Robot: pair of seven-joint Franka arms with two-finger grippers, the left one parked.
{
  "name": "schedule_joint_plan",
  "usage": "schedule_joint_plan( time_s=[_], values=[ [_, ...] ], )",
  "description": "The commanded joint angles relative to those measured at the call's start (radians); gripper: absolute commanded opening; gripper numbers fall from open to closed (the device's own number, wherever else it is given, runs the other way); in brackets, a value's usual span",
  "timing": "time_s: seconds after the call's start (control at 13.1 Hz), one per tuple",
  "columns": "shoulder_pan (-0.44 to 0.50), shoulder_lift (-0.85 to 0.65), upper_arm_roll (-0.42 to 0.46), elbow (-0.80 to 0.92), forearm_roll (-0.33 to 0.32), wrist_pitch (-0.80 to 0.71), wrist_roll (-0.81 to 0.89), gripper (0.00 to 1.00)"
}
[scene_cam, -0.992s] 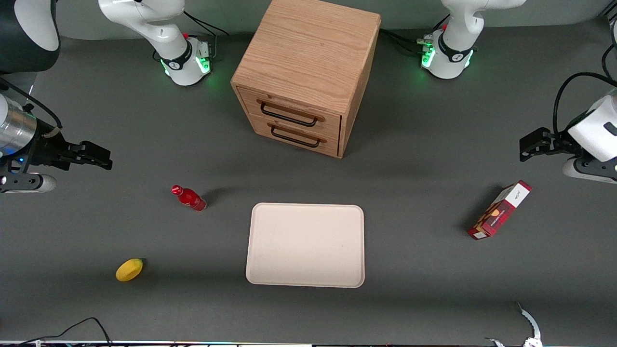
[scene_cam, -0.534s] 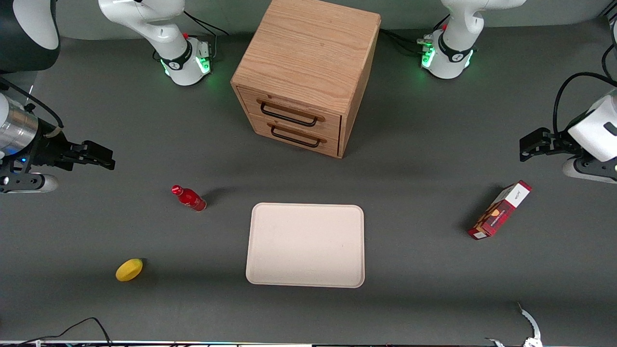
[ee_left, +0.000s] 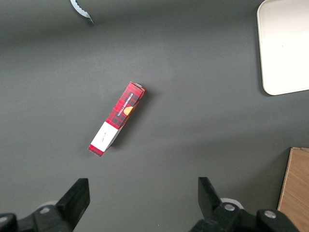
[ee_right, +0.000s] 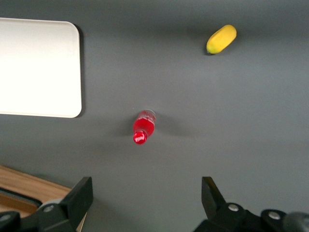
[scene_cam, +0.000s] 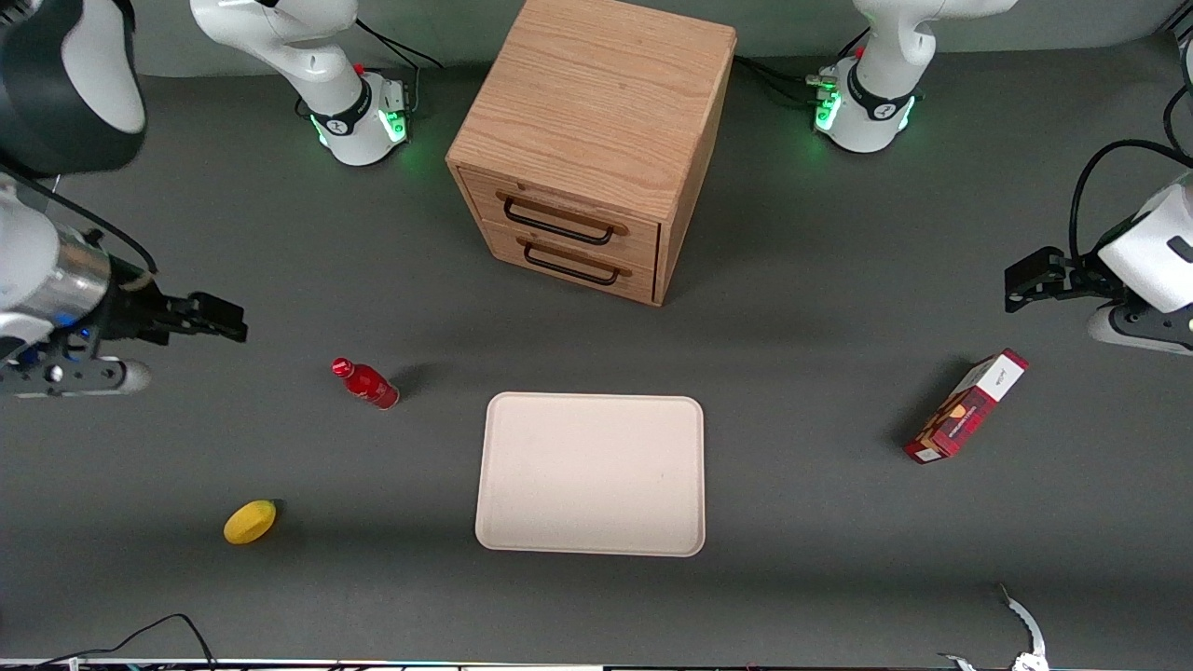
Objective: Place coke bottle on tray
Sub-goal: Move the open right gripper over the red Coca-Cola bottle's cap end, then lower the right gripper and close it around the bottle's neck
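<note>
Standing upright on the grey table, coke bottle (scene_cam: 365,383) (ee_right: 143,127) sits just beside the tray (scene_cam: 591,473) (ee_right: 38,67), apart from it, toward the working arm's end. Gripper (scene_cam: 224,321) (ee_right: 147,198) hangs above the table with fingers spread wide, holding nothing, near the bottle but clear of it. Lemon (scene_cam: 250,521) (ee_right: 221,39) lies nearer the front camera than the bottle

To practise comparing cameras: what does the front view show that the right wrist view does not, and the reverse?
Only the front view shows the red-and-white box, the cabinet's two drawers and the whole tray. Only the right wrist view shows the gripper open, above the table. Both show the bottle upright beside the tray, untouched, and the lemon.
</note>
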Motion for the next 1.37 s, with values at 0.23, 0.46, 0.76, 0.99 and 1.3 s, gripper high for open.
schedule_joint_plan(
  time_s=[0.23,0.46,0.76,0.99,1.3],
  values=[
    [0.009,-0.077,0.019,-0.374,0.007,0.360,0.001,1.00],
    [0.009,-0.075,0.046,-0.478,0.002,0.481,0.003,1.00],
    [0.007,-0.100,0.059,-0.654,-0.057,0.640,0.003,1.00],
    [0.009,-0.100,0.060,-0.739,-0.064,0.748,0.001,0.99],
    [0.007,-0.103,0.065,-0.771,-0.064,0.771,0.001,0.93]
  ],
)
